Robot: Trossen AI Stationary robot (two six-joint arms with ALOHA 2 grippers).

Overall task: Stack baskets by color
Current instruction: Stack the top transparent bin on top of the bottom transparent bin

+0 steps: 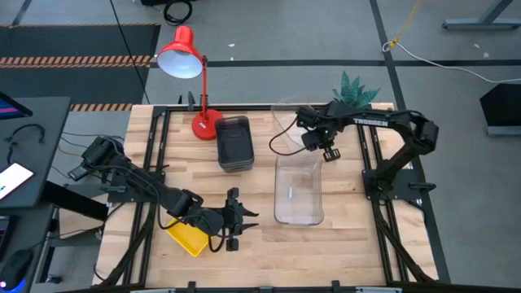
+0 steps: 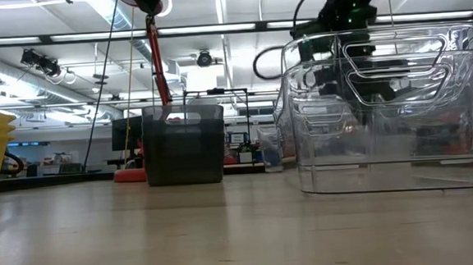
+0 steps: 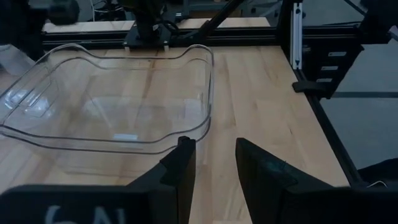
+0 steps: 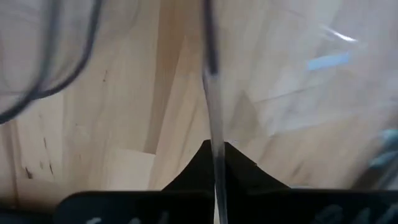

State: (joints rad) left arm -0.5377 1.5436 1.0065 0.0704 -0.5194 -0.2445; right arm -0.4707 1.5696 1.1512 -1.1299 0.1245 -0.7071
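Clear baskets rest on their bottoms at the table's middle right. The faint outline of another clear basket shows just beyond them. My right gripper points down at their far right corner and is shut on a clear wall. Dark grey baskets stand nested at the far middle, by the lamp. A yellow basket lies near the left front, half under my left arm. My left gripper is open with nothing between its fingers, aimed at the clear baskets. My right gripper pinches a thin clear basket wall between its two fingers, from above and pointing down. The wall runs straight out from between the fingertips. Which of the clear baskets this wall belongs to I cannot tell.
A red desk lamp stands at the far left, its base beside the grey baskets. A green plant sits at the far right corner. Black frame rails run along both sides. Bare wood lies at the near right.
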